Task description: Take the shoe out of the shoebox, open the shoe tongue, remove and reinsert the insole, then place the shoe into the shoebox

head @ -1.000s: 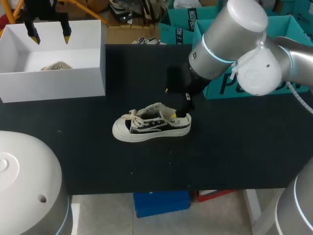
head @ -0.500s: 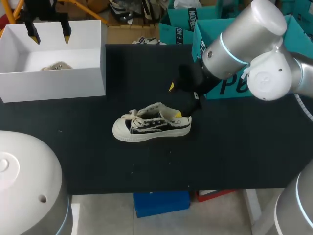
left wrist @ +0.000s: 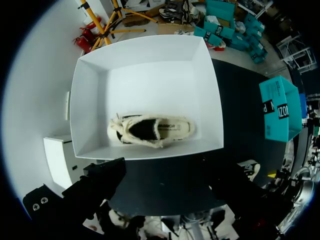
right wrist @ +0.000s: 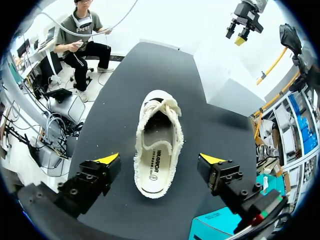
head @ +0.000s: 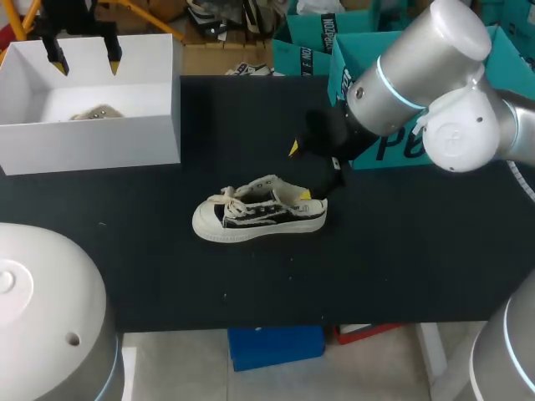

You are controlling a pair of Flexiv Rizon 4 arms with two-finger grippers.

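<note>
A cream and black low sneaker (head: 259,213) lies on its sole on the black table (head: 167,267), toe toward the left. My right gripper (head: 301,171) hangs open over its heel. In the right wrist view the yellow-tipped fingers (right wrist: 107,159) stand apart on either side of the sneaker (right wrist: 157,145), touching nothing, and the insole shows inside. The white shoebox (head: 92,150) sits at the back left with a second sneaker (head: 94,113) in it. My left gripper (head: 85,62) is open above the box. The left wrist view looks straight down into the shoebox (left wrist: 90,100) at that sneaker (left wrist: 152,131).
A teal box (head: 393,142) stands behind my right arm at the back right, also visible as the teal box (left wrist: 280,107) in the left wrist view. Bare black table surrounds the sneaker up to the front edge (head: 251,322).
A second ago my right arm shifted to the right and its gripper turned slightly over the heel; since then it has held still. The sneaker and the left arm have not moved.
</note>
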